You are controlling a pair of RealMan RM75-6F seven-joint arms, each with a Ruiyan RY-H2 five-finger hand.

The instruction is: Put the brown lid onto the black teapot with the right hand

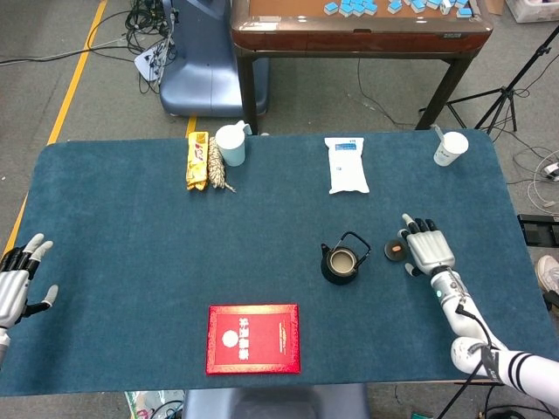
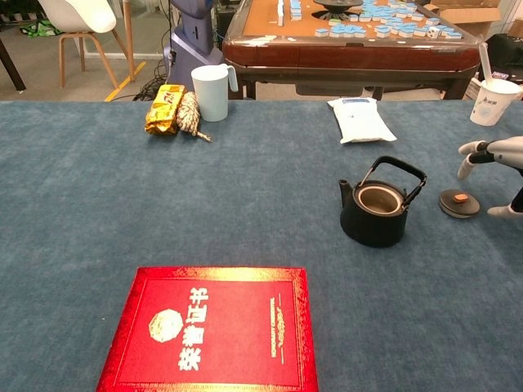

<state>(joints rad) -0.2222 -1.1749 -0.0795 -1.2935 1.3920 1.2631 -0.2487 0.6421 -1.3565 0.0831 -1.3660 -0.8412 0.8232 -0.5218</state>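
A blue-carpeted surface [image 1: 131, 227] carries a red booklet [image 1: 253, 339] at the near edge, a black teapot [image 1: 343, 260] with a brown lid [image 1: 396, 251] beside it, a white pouch [image 1: 347, 165], a pale mug [image 1: 231, 144], a yellow snack packet [image 1: 197, 161], a rope bundle [image 1: 217, 166] and a paper cup [image 1: 450, 148].

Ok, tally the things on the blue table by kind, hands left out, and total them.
Teapot: 1
Lid: 1
Cups: 2, mug and paper cup
Red booklet: 1
White packet: 1
Yellow snack bag: 1
Rope bundle: 1
Total: 8
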